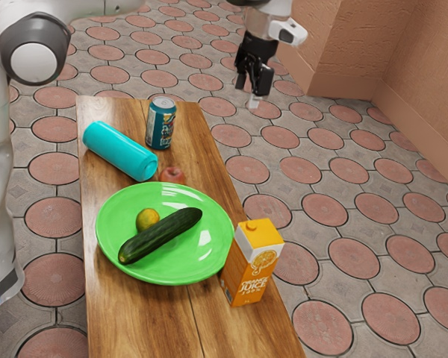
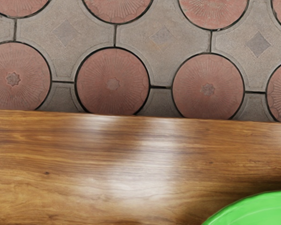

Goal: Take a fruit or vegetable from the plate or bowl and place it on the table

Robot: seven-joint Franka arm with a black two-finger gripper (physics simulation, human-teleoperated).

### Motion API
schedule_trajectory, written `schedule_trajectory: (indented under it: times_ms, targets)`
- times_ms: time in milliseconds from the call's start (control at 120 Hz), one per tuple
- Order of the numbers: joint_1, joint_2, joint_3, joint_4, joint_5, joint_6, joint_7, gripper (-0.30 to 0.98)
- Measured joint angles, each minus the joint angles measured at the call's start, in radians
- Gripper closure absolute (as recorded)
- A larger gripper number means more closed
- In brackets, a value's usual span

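My gripper (image 1: 253, 91) hangs high at the upper right of the exterior view, away from the plate, its fingers apart with nothing seen between them. On the green plate (image 1: 209, 253) lie a dark green cucumber (image 1: 164, 233) and a small yellow-green fruit (image 1: 147, 218), side by side. A reddish fruit (image 1: 172, 174) rests on the wooden table (image 1: 112, 298), just beyond the plate's far rim. In the wrist view, part of the green plate (image 2: 262, 211) shows at the lower right corner, with bare wooden table (image 2: 107, 164) beside it.
An orange juice carton (image 1: 252, 265) stands close against the plate's rim on the exterior view's right. Toward the table's far end are a lying turquoise bottle (image 1: 119, 151) and an upright teal can (image 1: 160, 124). Tiled floor (image 2: 113, 83) borders the table's long edge.
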Motion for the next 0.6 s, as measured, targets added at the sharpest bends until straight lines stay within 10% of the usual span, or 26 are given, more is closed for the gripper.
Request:
schedule_trajectory:
  times_ms: [600]
  targets:
    - [-0.024,0.039,-0.143,0.03,-0.006,0.039,0.016,0.0]
